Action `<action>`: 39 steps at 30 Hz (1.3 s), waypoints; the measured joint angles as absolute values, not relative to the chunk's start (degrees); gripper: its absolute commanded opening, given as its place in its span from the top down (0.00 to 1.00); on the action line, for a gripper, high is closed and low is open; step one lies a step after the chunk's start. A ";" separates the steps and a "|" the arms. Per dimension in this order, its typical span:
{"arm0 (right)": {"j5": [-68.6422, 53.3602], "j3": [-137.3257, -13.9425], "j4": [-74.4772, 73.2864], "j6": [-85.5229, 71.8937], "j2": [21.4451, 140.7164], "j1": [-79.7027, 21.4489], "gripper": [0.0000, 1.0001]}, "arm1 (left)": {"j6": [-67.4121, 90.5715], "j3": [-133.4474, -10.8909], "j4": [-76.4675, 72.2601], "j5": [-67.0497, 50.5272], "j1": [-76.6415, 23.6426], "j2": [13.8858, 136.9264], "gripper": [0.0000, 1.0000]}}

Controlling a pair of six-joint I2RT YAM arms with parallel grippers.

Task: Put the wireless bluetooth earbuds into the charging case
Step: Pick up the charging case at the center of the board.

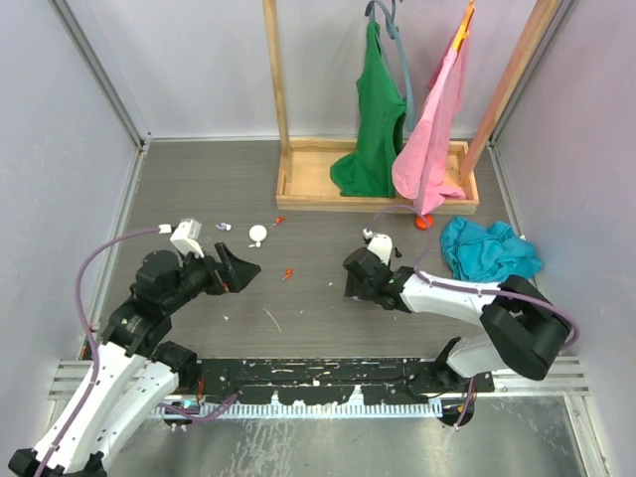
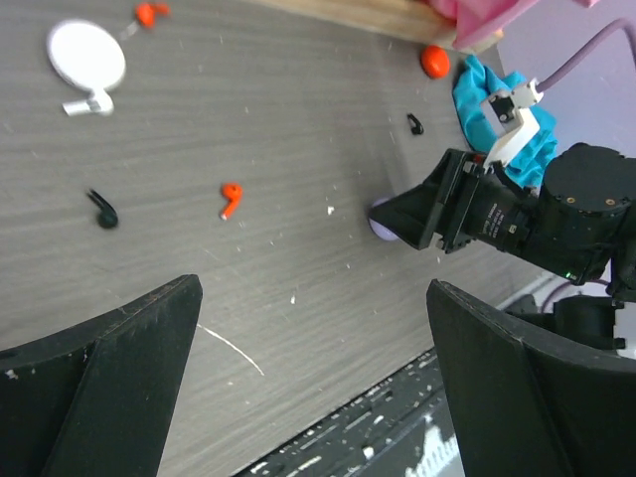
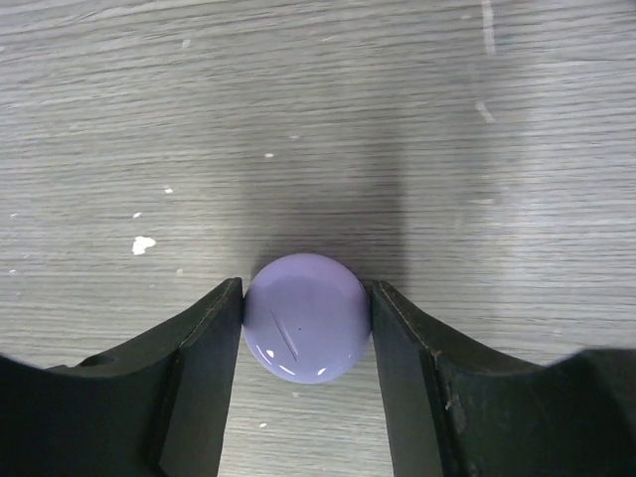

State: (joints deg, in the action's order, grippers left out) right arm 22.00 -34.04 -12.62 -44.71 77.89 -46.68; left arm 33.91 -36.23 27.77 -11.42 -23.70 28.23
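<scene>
My right gripper [image 3: 306, 298] is clamped on a glossy round lilac disc [image 3: 306, 318]. In the right wrist view, both fingers [image 3: 204, 368] press against its sides at the centre of the frame, and it sits on the grey wood-grain table [image 3: 318, 99]. From above, this gripper [image 1: 360, 273] is a little right of centre.

My left gripper [image 2: 313, 298] stands wide apart with nothing between its fingers, and it hovers over bare table. In the overhead frame it is left of centre [image 1: 243, 268].

The earbuds lie scattered and loose in the left wrist view:
- A red earbud [image 2: 231, 199] is near the middle.
- A black earbud [image 2: 102, 211] is at the left.
- A second black earbud [image 2: 414, 123] is upper right of centre.
- Another red one [image 2: 149, 13] is at the top left edge.
- A white earbud [image 2: 87, 102] lies just below a white round disc [image 2: 86, 53] in the upper left.

None of them touches either gripper. I cannot tell which piece is the charging case.

An orange-red disc [image 2: 433, 62] sits at the top right of the frame, near a teal cloth [image 1: 489, 250]. At the top of the overhead frame, a wooden rack [image 1: 298, 189] holds a green shirt [image 1: 373, 119] and a pink garment [image 1: 432, 129].
</scene>
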 measured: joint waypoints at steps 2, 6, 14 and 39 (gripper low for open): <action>22.04 -35.31 -12.56 -45.10 79.40 -48.12 0.39 | 36.10 -33.80 26.15 -12.49 -23.90 29.28 0.01; 21.74 -36.84 -12.40 -45.43 81.45 -50.33 0.30 | 39.77 -30.81 23.27 -14.55 -24.16 31.68 0.00; 18.68 -37.91 -12.51 -45.54 81.93 -53.69 0.27 | 43.31 -28.10 17.54 -16.71 -24.67 34.26 0.00; 14.63 -40.40 -10.66 -19.64 81.93 -55.88 0.30 | 41.10 -24.21 12.16 -18.41 -24.82 42.02 0.01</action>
State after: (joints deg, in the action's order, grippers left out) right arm 14.63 -40.40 -10.66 -19.64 81.93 -55.88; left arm 41.10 -24.21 12.16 -18.41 -24.82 42.02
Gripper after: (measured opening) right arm 0.704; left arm 0.994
